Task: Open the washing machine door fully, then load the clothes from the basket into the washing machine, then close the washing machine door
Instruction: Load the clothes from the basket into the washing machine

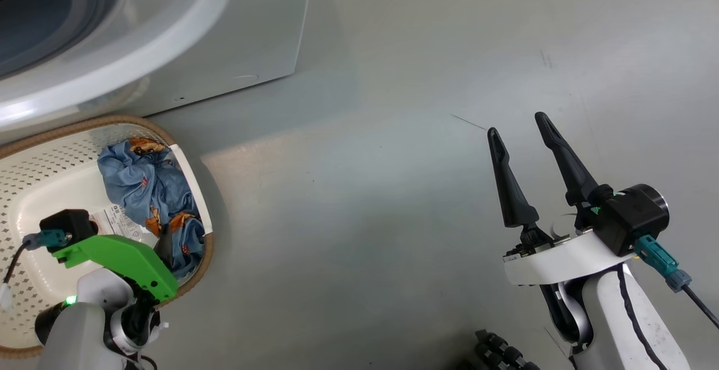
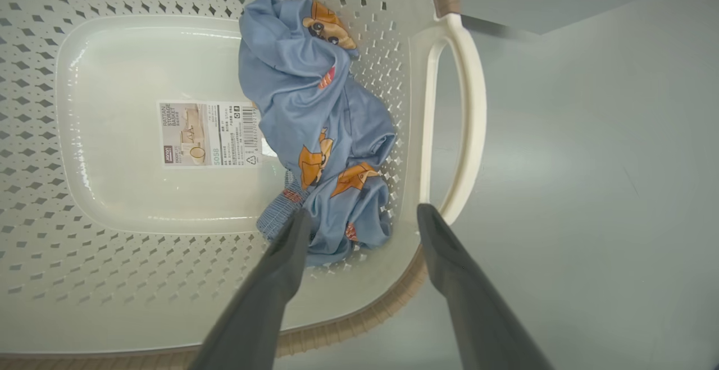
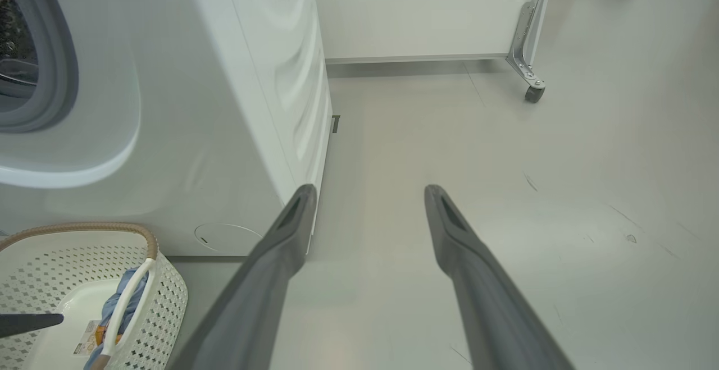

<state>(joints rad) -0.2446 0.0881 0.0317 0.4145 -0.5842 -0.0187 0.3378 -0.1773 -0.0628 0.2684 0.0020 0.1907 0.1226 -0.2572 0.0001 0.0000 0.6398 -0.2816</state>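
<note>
While the washing machine (image 1: 224, 33) stands big and white at the far left, its round mouth with the grey rubber ring (image 3: 56, 78) shows open and dark inside. The grey floor (image 1: 393, 190) takes the whole right side. On it, far to the right, stands a white panel on a small wheel (image 3: 532, 92).

Just in front of the machine, at the near left, sits the basket (image 1: 33, 162). The clothes (image 2: 314, 134) lie inside it as one crumpled blue bundle with orange figures, pressed against the right wall beside the white handle (image 2: 466, 117).

The left gripper (image 2: 364, 213) hangs over the near end of this bundle with its fingers spread wide and nothing between them. One tip is at the edge of the cloth and the other is by the basket wall. If they touch, I cannot tell.

The right gripper (image 1: 517, 124) is also spread and empty, above bare floor, well apart from the basket. A paper label (image 2: 210, 133) lies on the basket bottom, left of the clothes.
</note>
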